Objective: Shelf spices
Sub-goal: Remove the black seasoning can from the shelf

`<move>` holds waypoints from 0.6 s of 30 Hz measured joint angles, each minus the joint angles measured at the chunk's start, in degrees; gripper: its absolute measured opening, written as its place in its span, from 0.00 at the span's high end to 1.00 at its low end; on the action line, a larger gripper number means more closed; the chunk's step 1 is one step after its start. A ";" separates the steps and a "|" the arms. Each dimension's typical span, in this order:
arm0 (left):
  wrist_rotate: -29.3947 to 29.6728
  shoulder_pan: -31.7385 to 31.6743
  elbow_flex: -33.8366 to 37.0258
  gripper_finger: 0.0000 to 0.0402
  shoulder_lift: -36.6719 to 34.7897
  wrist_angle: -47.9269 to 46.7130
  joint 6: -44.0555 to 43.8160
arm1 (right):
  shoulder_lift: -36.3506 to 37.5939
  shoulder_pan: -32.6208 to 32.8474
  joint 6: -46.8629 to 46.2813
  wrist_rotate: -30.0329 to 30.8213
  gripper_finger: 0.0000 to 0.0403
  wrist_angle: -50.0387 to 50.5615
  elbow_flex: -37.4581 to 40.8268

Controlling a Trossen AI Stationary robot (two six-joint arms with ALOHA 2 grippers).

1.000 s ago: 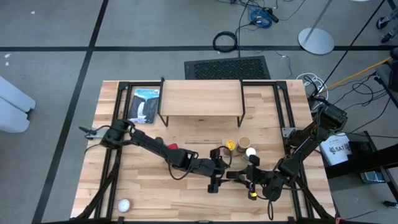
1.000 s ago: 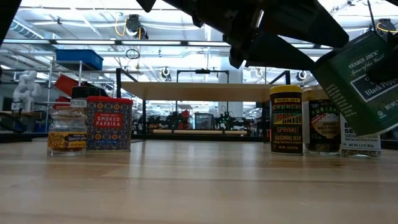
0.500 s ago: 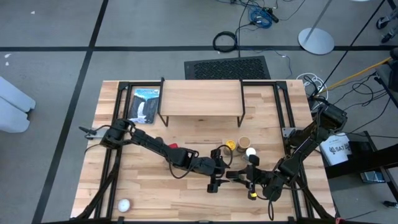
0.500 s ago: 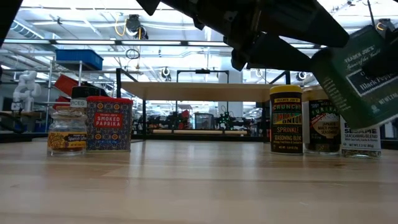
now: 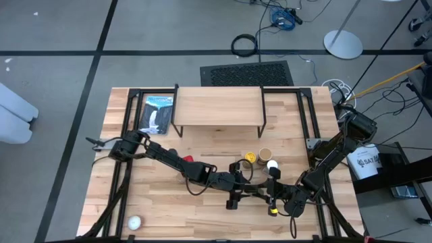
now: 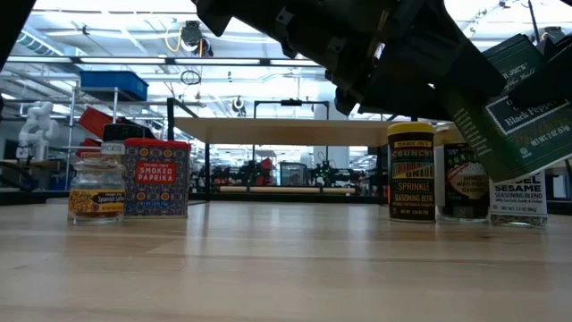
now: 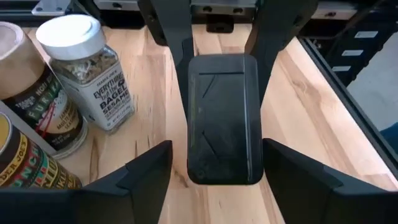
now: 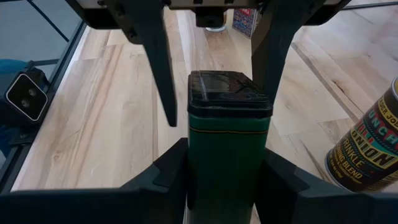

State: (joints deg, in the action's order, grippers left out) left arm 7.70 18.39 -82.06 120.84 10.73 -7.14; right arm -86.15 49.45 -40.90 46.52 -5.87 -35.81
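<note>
Item: dark green square pepper tin with black lid [image 8: 229, 143], pinched between the right gripper [image 8: 227, 177] fingers, lower centre of the high view, tilted off the table. Left gripper [image 7: 224, 171] spread around its top. We judge a handover: left should close squarely before right releases.

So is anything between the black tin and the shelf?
Yes: the yellow-lidded jar, tan-lidded jar and white-lidded jar stand between the black square tin, held raised in the right gripper, and the shelf.
</note>
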 joint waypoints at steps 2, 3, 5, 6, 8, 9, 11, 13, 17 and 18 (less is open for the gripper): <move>0.00 0.00 0.00 0.40 0.00 0.87 0.02 | 0.00 0.00 0.00 -0.02 0.68 0.00 -0.02; 0.00 -0.02 0.00 0.42 0.00 1.67 0.02 | 0.00 0.00 0.02 0.00 0.68 0.00 0.00; 0.00 0.00 -0.02 0.43 -0.04 2.62 0.02 | 0.00 0.00 -0.01 -0.04 0.68 0.02 0.00; 0.00 0.00 -0.02 0.44 -0.04 2.54 0.02 | 0.00 0.00 -0.08 -0.03 0.68 0.00 0.00; 0.00 0.00 -0.02 0.45 -0.04 2.15 0.02 | 0.00 0.00 -0.16 -0.08 0.68 0.02 0.00; 0.00 0.00 -0.02 0.45 -0.04 2.19 0.02 | 0.00 0.00 -0.16 -0.09 0.68 0.02 0.00; 0.00 0.00 -0.02 0.45 -0.04 2.31 0.04 | 0.00 0.00 -0.16 -0.09 0.68 0.02 0.00; 0.00 -0.01 -0.02 0.45 -0.04 2.12 0.04 | 0.00 0.00 -0.14 -0.09 0.68 0.02 0.00; 0.00 0.00 -0.02 0.45 -0.04 2.06 0.23 | 0.00 0.00 -0.14 -0.07 0.68 0.02 0.00; 0.00 0.00 -0.02 0.45 -0.04 2.00 0.43 | 0.00 0.00 -0.14 -0.07 0.68 0.03 0.00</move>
State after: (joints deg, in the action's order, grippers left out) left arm 7.70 18.39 -82.08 120.79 12.73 -6.70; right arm -86.15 49.45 -41.04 46.45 -5.84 -35.81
